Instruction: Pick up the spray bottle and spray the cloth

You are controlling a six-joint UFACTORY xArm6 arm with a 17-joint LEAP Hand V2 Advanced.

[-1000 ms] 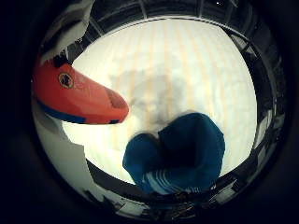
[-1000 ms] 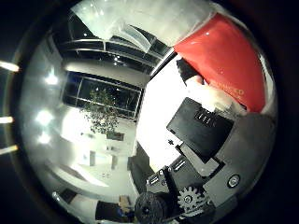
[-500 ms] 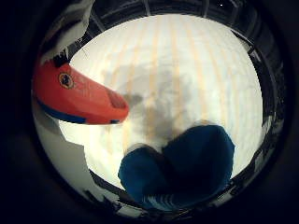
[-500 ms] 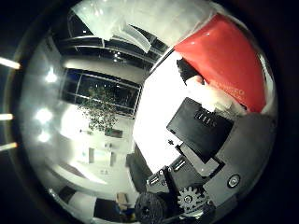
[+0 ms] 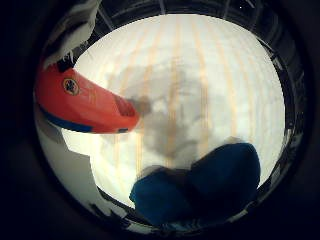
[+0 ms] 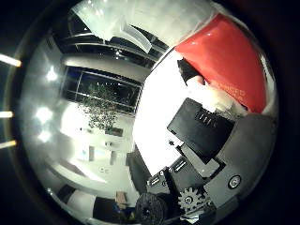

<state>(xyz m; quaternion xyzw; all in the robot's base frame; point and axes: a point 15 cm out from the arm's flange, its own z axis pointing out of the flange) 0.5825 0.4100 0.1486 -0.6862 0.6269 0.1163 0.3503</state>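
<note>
A spray bottle with a red-orange head and a blue stripe (image 5: 80, 100) lies close against my palm in the right little finger side palm view. Its nozzle end points out over a white table (image 5: 210, 70). A dark blue crumpled cloth (image 5: 200, 180) lies on that table, beyond and below the nozzle, away from it. In the right thumb side palm view the red bottle head (image 6: 225, 61) fills one edge. My hand's (image 6: 202, 141) black and geared finger parts sit curled right beside it.
The bottle and hand cast a grey shadow (image 5: 170, 100) on the white table between nozzle and cloth. The table's far edge meets a dark railing (image 5: 275, 60). The thumb side view shows a room with ceiling lights (image 6: 42, 117) and a potted plant (image 6: 98, 112).
The whole little finger side view has shifted, so the camera moved. The cloth now lies nearer the picture's edge and more table shows. The bottle keeps its place against the palm.
</note>
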